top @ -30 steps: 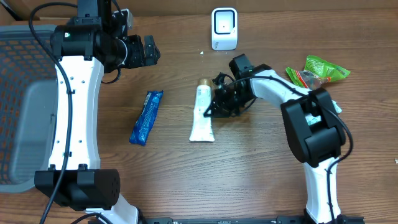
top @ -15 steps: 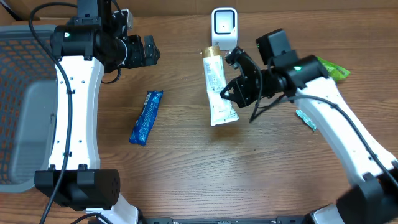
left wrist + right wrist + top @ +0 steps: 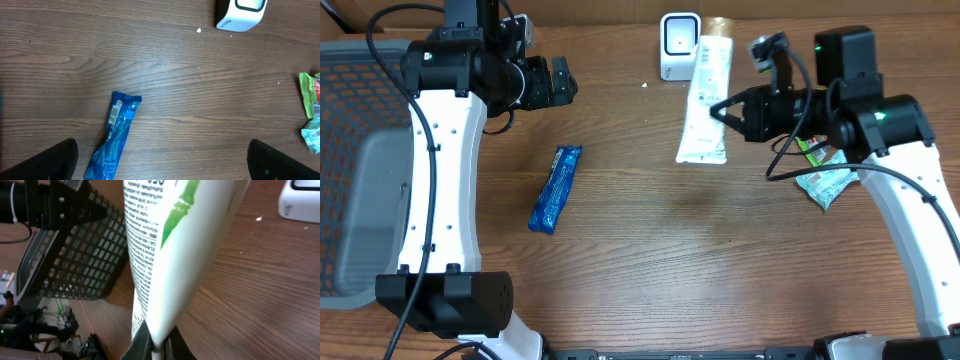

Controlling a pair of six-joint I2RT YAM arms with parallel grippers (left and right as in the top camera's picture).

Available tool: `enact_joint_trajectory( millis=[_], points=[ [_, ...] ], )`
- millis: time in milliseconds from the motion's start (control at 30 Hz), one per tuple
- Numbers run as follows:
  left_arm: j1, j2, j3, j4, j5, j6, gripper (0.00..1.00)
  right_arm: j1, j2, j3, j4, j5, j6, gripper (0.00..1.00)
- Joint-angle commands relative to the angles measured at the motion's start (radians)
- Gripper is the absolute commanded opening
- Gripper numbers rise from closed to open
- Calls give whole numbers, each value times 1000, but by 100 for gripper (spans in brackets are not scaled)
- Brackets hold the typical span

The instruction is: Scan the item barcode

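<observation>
The right gripper point(image 3: 722, 108), clamped tight on the white tube point(image 3: 705, 100), holds it in the air just beside the white scanner point(image 3: 680, 45) at the table's point(image 3: 650, 270) far edge (the wrist view shows the tube's printed side, though no barcode can be made out). A second ago the tube lay flat near the middle of the table; it has since been lifted and carried toward the scanner, so the scan looks imminent, likely pending only a turn of the code toward the window. The left gripper point(image 3: 558, 82) hangs wide open and empty, well apart, with the blue packet point(image 3: 556, 188) untouched on the table.
</observation>
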Motion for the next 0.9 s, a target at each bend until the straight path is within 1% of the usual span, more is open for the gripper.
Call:
enact_joint_trajectory(
  millis=[0, 233, 267, 367, 400, 467, 567, 667, 733, 800, 867],
  points=[
    [-6, 7, 0, 0, 8, -14, 100, 3, -38, 12, 16, -23, 23, 4],
    [-6, 7, 0, 1, 8, -14, 100, 43, -4, 11, 29, 175, 23, 4],
    [-6, 7, 0, 1, 8, -14, 100, 61, 22, 11, 48, 260, 23, 4],
    [-6, 7, 0, 1, 8, -14, 99, 76, 62, 11, 92, 364, 24, 4],
    [-6, 7, 0, 1, 8, -14, 100, 85, 91, 11, 127, 440, 23, 4],
    [-6, 7, 0, 0, 8, -14, 100, 91, 121, 11, 177, 532, 24, 4],
    [-6, 7, 0, 1, 8, -14, 100, 92, 177, 11, 299, 671, 23, 4],
    [-6, 7, 0, 0, 8, -14, 100, 92, 244, 11, 430, 851, 12, 4],
    [-6, 7, 0, 1, 8, -14, 100, 94, 274, 11, 490, 940, -34, 4],
    [-6, 7, 0, 1, 8, -14, 100, 111, 316, 11, 610, 1073, -130, 4],
    [-6, 7, 0, 1, 8, -14, 100, 137, 340, 11, 708, 1151, -248, 4]
  ],
)
